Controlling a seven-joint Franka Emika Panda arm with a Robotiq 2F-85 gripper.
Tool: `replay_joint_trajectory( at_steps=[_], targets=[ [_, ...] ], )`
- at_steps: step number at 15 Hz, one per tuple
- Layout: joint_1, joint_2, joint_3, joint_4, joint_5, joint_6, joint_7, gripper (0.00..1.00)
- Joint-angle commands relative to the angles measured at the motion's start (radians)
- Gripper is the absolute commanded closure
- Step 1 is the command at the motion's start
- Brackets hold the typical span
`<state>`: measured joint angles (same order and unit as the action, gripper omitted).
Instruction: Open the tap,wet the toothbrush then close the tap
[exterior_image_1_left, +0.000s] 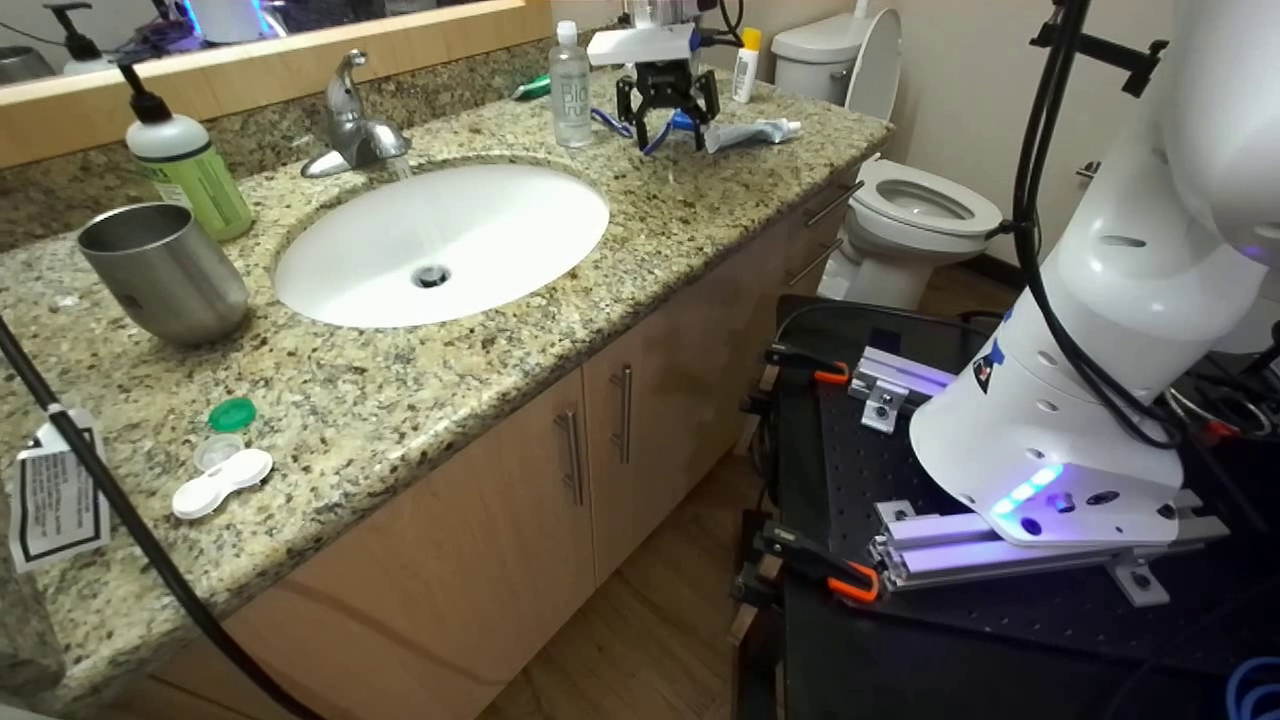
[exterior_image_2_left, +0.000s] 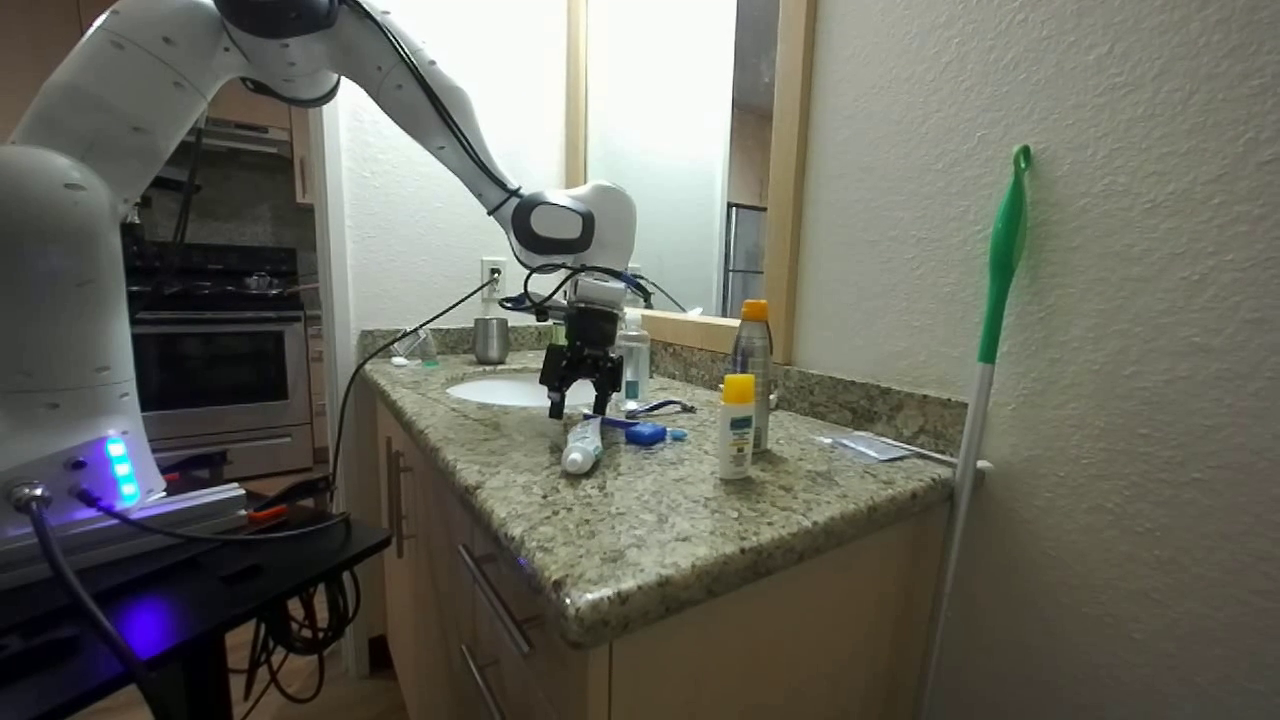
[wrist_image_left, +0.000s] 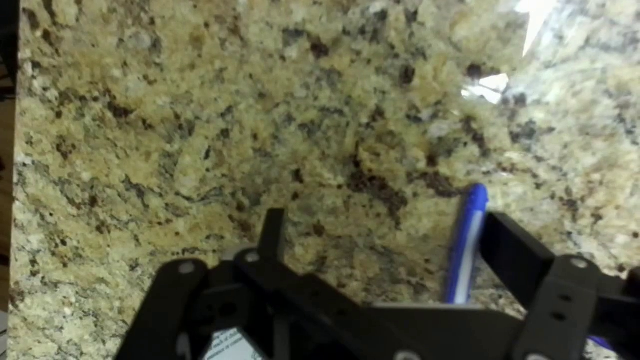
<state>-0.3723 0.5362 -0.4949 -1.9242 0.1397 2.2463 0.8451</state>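
Can see the tool (wrist_image_left: 386, 220) low over the stone desk (exterior_image_1_left: 400, 380), pointing downward, with fingers well apart. In the wrist view, can find the blue-and-white toothbrush (wrist_image_left: 467, 245) on the desk, between these fingers, just beside the one at the right; cannot tell whether touching. In an exterior view, can notice the chrome tap (exterior_image_1_left: 360, 140) with water (exterior_image_1_left: 401, 167) running into the white basin (exterior_image_1_left: 500, 230), and the squeezed tube (exterior_image_1_left: 750, 133) near the tool.

The gripper (wrist_image_left: 385, 227) has mostly bare counter (wrist_image_left: 380, 150) btwn its spread fingers, w/ toothbrush (wrist_image_left: 467, 250) right by one of 'em. In an exterior view the clear bottle (exterior_image_1_left: 572, 95) stands btwn gripper & tap (exterior_image_1_left: 362, 132), tube (exterior_image_1_left: 752, 134) just beside on the opp side. Room to pass over the sink (exterior_image_1_left: 520, 220) tho.
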Motion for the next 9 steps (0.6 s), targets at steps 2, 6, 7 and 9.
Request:
replay_joint_trajectory(
  at_steps=[2,6,7,9],
  targets=[
    [-0.044,0.017,0.036,0.019,0.03,-0.019,-0.028,0.25],
    [-0.072,0.021,0.064,0.038,0.085,-0.005,-0.066,0.48],
    [-0.076,0.021,0.068,0.041,0.095,0.002,-0.077,0.56],
    [-0.081,0.023,0.075,0.045,0.109,0.011,-0.091,0.69]
  ],
)
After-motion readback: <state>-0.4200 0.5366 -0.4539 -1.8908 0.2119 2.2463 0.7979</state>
